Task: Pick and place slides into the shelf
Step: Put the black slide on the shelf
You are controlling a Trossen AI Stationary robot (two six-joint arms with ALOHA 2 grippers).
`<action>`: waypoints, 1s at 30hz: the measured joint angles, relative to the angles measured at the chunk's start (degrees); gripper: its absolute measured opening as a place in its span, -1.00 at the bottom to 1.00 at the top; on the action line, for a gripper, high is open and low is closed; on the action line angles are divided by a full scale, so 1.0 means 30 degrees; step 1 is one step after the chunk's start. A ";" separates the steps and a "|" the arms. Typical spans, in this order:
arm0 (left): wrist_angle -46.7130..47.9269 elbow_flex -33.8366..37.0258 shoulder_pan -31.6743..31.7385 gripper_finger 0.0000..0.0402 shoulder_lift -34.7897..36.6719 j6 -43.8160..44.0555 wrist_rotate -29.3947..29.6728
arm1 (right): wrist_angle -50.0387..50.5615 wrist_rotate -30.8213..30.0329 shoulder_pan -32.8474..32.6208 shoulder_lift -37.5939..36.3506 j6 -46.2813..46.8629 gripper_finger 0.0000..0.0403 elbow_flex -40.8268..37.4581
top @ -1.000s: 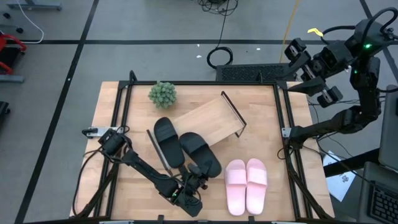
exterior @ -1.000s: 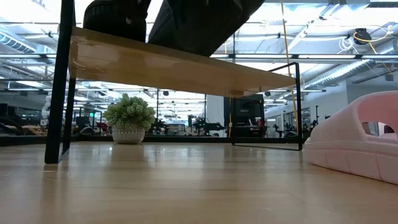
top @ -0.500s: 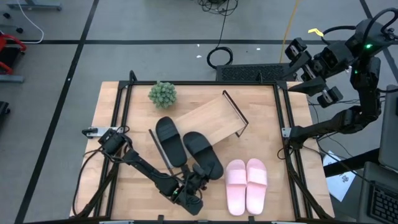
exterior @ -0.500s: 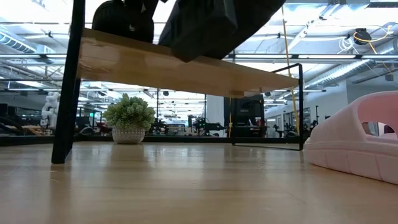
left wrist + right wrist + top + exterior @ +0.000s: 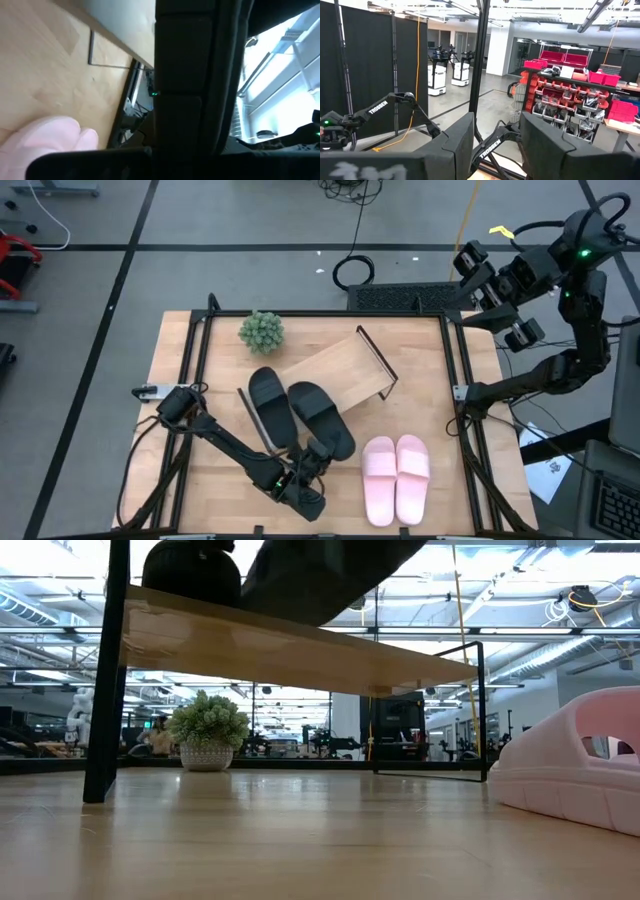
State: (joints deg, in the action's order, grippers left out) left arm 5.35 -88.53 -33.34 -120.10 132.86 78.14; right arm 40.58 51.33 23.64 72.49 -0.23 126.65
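left gripper (image 5: 312, 463) clamped on the heel of a matte black slide sandal (image 5: 320, 418), long light-wood shelf board (image 5: 335, 370) just beyond; right gripper (image 5: 497, 292) open, off the table.

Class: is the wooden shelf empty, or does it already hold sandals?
Not empty. Two black sandals lie on the shelf; the pink pair sits on the table beside it.

- The right pincer (image 5: 496, 145) fills the bottom of the frame, its two dark fingers (image 5: 455, 142) set apart with a clear gap between them.
- A black robot arm (image 5: 395, 102) lettered "TROSSEN" reaches in from the left edge, before dark partition panels (image 5: 370, 65).
- Red storage bins (image 5: 570, 80) line racks at right.
- A black vertical post (image 5: 481, 55) rises at centre.
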 joint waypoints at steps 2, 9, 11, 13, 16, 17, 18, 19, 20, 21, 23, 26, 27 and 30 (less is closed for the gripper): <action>0.1864 0.0000 -0.0055 -0.77 0.0112 0.1638 0.0007 | -0.0007 0.0172 0.0000 0.0092 -0.0009 -0.25 0.0000; 0.2247 0.0000 0.0014 -0.77 0.0090 0.2048 -0.0260 | 0.0015 0.0990 -0.0007 0.0265 -0.0012 -0.25 0.0000; 0.2278 0.0000 0.0101 -0.77 0.0090 0.1945 -0.0260 | 0.0007 0.0990 -0.0007 0.0305 -0.0014 -0.25 0.0000; 0.2278 0.0000 0.0199 -0.77 0.0090 0.1930 -0.0265 | 0.0007 0.0990 -0.0007 0.0326 -0.0125 -0.25 0.0000; 0.2463 0.0000 0.0386 -0.77 0.0090 0.1926 -0.1368 | 0.0015 0.0990 -0.0007 0.0319 -0.0202 -0.25 0.0000; 0.2648 0.0000 0.0429 -0.77 0.0090 0.1928 -0.1702 | 0.0007 0.0995 -0.0007 0.0312 -0.0211 -0.25 0.0000; 0.2847 0.0000 0.0472 -0.77 0.0090 0.1931 -0.1933 | 0.0007 0.0993 -0.0007 0.0304 -0.0215 -0.25 0.0000; 0.3053 0.0000 0.0489 -0.77 0.0090 0.1958 -0.2015 | 0.0007 0.0998 -0.0007 0.0304 -0.0214 -0.25 0.0000; 0.3188 0.0000 0.0493 -0.77 0.0090 0.1961 -0.2015 | 0.0007 0.0995 -0.0007 0.0307 -0.0213 -0.25 0.0000; 0.3198 0.0000 0.0501 -0.77 0.0090 0.1971 -0.2013 | 0.0007 0.0992 -0.0007 0.0312 -0.0211 -0.25 0.0000; 0.3198 0.0000 0.0498 -0.77 0.0090 0.1981 -0.1994 | 0.0007 0.0990 -0.0007 0.0319 -0.0177 -0.25 0.0000; 0.3205 0.0000 0.0493 -0.77 0.0090 0.2062 -0.2031 | 0.0011 0.0998 -0.0007 0.0312 -0.0167 -0.25 0.0000; 0.3203 0.0000 0.0493 -0.77 0.0090 0.2115 -0.2030 | 0.0015 0.0998 -0.0007 0.0312 -0.0167 -0.25 0.0000; 0.3185 0.0000 0.0501 -0.72 0.0090 0.2123 -0.2030 | 0.0015 0.0998 -0.0007 0.0312 -0.0160 -0.25 0.0000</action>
State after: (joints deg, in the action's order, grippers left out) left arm 14.91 -88.53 -31.83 -119.83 139.23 72.05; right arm 40.62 54.33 23.62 73.43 -0.71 126.65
